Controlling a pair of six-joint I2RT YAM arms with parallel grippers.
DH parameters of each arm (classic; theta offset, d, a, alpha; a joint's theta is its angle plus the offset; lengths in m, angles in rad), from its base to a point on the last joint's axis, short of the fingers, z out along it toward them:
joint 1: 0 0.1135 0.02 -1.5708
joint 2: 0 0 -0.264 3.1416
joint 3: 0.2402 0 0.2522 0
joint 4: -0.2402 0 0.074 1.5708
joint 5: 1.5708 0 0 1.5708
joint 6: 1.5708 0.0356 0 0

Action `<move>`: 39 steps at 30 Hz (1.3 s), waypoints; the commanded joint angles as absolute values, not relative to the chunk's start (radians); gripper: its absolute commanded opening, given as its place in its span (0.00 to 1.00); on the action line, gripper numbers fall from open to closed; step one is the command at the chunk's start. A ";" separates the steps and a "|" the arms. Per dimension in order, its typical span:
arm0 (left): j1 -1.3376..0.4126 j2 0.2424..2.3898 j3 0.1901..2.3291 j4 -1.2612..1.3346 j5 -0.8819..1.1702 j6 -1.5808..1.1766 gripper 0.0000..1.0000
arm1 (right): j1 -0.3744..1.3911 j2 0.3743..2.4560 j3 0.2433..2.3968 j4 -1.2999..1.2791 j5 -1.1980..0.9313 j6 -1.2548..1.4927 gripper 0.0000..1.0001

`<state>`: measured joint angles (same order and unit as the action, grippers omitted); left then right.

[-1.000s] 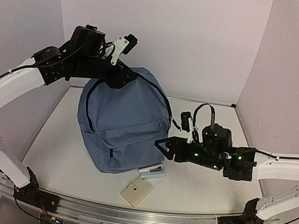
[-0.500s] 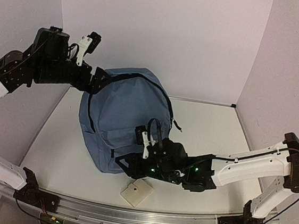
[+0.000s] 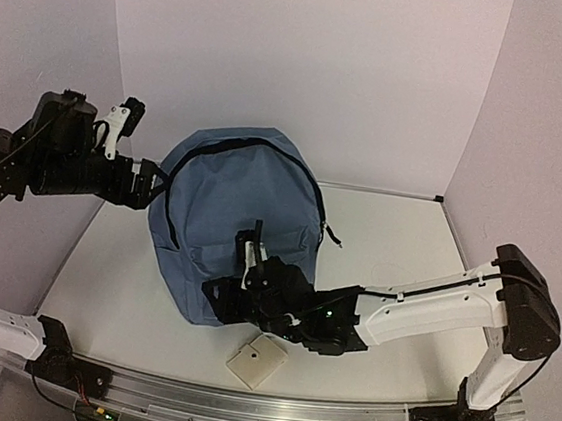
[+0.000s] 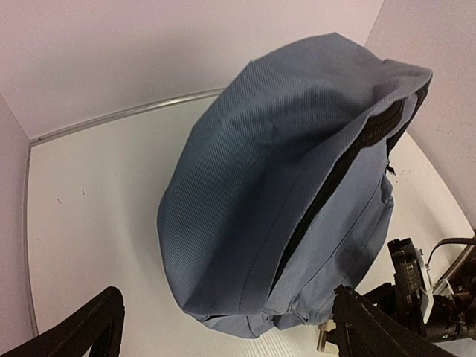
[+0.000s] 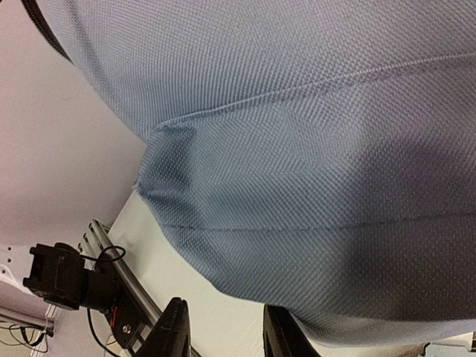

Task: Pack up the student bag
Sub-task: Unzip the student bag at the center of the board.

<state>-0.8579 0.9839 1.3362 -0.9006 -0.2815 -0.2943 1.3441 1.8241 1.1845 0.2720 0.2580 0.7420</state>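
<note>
Since left gripper [image 3: 141,184] released student bag [image 3: 235,216] top and withdrew, jaws wide, bag stands alone; right gripper [image 3: 216,301] swung to lower front corner, jaws narrowing, grasp undeterminable; likely repositioning.

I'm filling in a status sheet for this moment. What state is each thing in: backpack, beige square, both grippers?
Backpack: standing upright, zip state unclear.
Beige square: lying flat in front of the backpack, untouched.
Left gripper: wide open, beside the backpack, not touching it.
Right gripper: jaws narrowly apart at the backpack's lower front.
</note>
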 commanded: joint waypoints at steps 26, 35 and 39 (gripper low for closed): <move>-0.854 0.994 1.145 -0.680 -0.146 -0.300 0.16 | 1.353 1.965 1.400 0.099 0.527 0.750 0.00; -0.854 0.962 1.123 -0.686 -0.241 -0.331 0.00 | 1.353 1.841 1.314 0.037 0.518 0.783 0.00; -0.854 0.969 1.126 -0.710 -0.267 -0.334 0.00 | 1.353 1.801 1.303 -0.025 0.481 0.784 0.00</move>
